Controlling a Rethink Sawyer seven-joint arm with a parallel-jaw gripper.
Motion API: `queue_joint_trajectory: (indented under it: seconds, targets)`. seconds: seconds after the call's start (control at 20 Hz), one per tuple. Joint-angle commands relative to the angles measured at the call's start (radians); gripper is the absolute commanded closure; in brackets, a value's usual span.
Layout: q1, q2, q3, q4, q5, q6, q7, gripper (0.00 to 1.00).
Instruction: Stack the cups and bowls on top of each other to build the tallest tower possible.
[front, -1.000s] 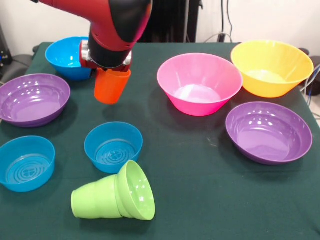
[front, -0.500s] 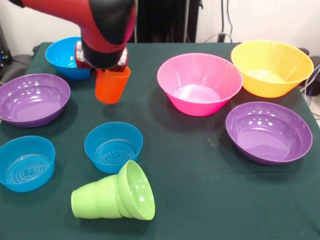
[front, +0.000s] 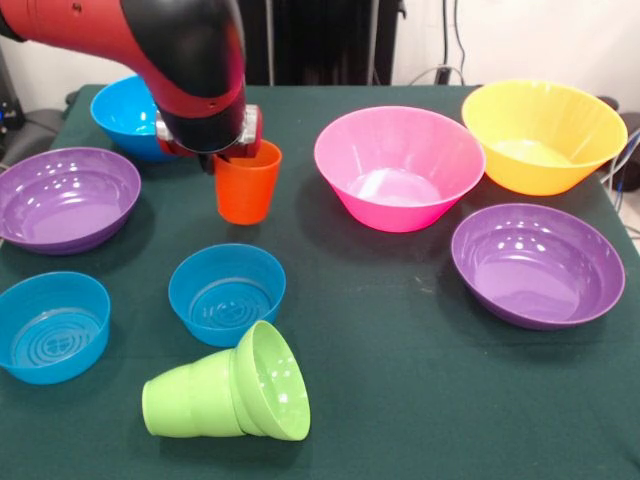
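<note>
The red and black arm (front: 150, 50) reaches in from the worktop's far left corner, its thick black elbow casing bent downward over the far left part of the worktop. Under it sits a silver wrist ring. The claw (front: 235, 155) is mostly hidden beneath the wrist, right at the rim of the plain orange plastic cup (front: 247, 185); its grip cannot be made out.

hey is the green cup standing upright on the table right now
No, the green cup lies on its side on the table, with the small green bowl fitted over its mouth.
</note>
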Motion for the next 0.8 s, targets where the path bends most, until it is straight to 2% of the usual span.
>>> queue_joint_trajectory:
  seconds: [0.05,0.4,0.65,0.8]
  targets:
    - [-0.025,0.024,0.206,0.099,0.020,0.007,-0.233,1.00]
    - [-0.025,0.032,0.198,0.093,-0.040,0.019,-0.196,1.00]
    - [-0.006,0.082,0.162,0.032,-0.121,-0.085,-0.164,1.00]
    - [0.012,0.097,0.147,-0.005,-0.160,-0.109,-0.143,1.00]
